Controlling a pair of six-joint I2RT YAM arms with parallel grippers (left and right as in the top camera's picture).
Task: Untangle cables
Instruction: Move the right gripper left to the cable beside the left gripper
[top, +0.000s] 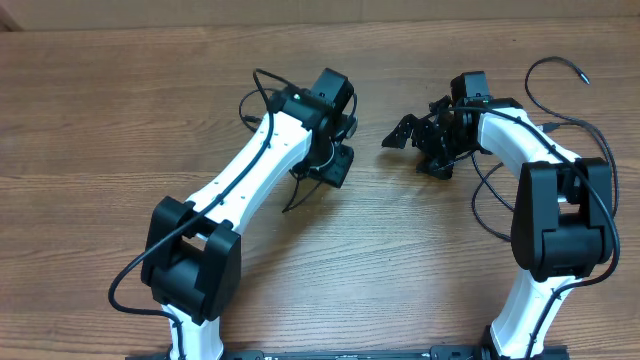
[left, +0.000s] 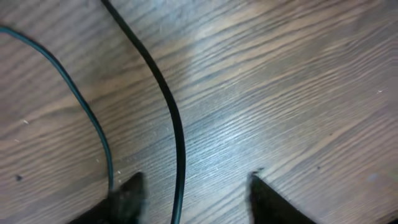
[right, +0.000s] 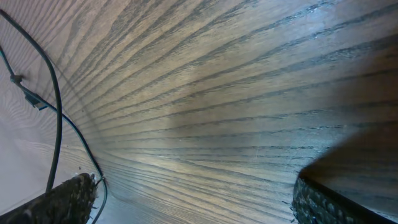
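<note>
Cables (left: 169, 102): where do we have them?

Below the parted jaws of our left gripper (left: 196, 198) one lies loose on the table (left: 292, 87). Others pass beside our right gripper (right: 193, 202), wide open and empty. If we close now, our left fingers shut on air, well above the cables.

The left arm (top: 250, 165) and the right arm (top: 515, 140) have white curved links between bulky black joint housings, with a thin black cable running along each. Fingertips (right: 326, 202) of the right pincer (top: 418, 148) look rough, perhaps rubber-padded.
</note>
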